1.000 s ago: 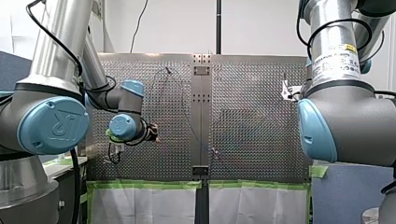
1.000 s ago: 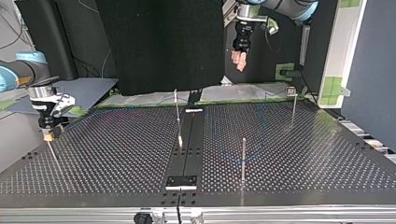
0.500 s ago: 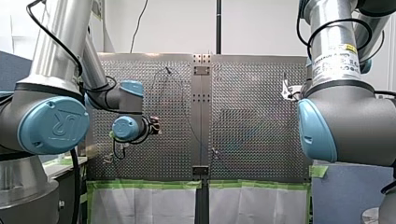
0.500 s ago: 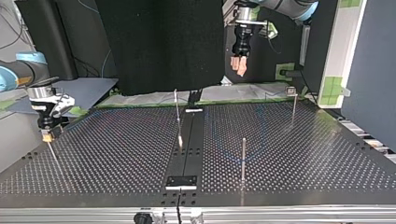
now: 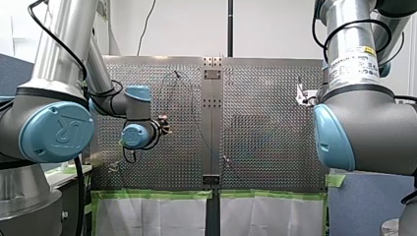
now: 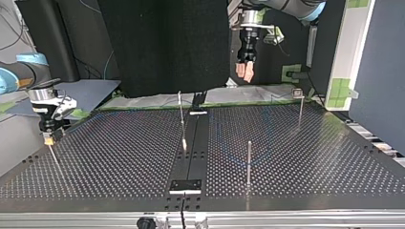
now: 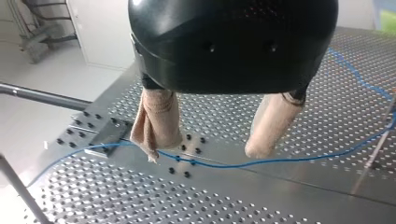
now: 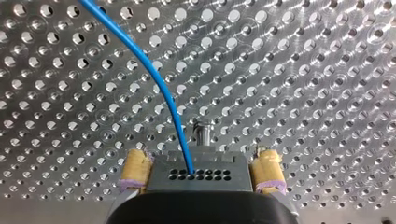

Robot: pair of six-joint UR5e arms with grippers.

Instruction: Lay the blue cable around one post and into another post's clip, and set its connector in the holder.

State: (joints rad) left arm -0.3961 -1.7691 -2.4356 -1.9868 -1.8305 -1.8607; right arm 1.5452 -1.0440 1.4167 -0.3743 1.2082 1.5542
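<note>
- My left claw [image 7: 203, 150] hangs over the worktop [image 7: 261, 98], its two beige-padded fingers [image 7: 156, 126] spread wide with only air between them.
- My right claw [image 8: 200, 163] is low over the worktop, and its yellow pads [image 8: 133, 170] are clamped on either side of the grey connector [image 8: 198, 173].
- In the top view the two claws are well apart. The left claw is high above the worktop's edge on the arms' side and the right claw is down near a side edge.
- A smooth centre strip [image 7: 303, 179] crosses the worktop directly below the left claw.
- The blue cable [image 7: 280, 161] lies flat on the worktop beneath the left claw. It passes just under both fingertips and across the centre strip without touching either finger.
- At the right claw the blue cable comes out of the connector's holed face and arcs away ahead of the claw, above the perforations.
- A thin post [image 7: 379, 151] stands out beside the left claw. The cable runs past it, but I cannot tell whether it wraps it.
- In the top view a tall post [image 6: 249, 162] rises below and ahead of the left claw. A clip post [image 6: 300, 109] stands to one side of that claw, carrying a small clip [image 6: 297, 92] on top.
- A post tip [image 8: 201, 131] stands just ahead of the connector, midway between the right claw's pads and close beside the cable.
</note>
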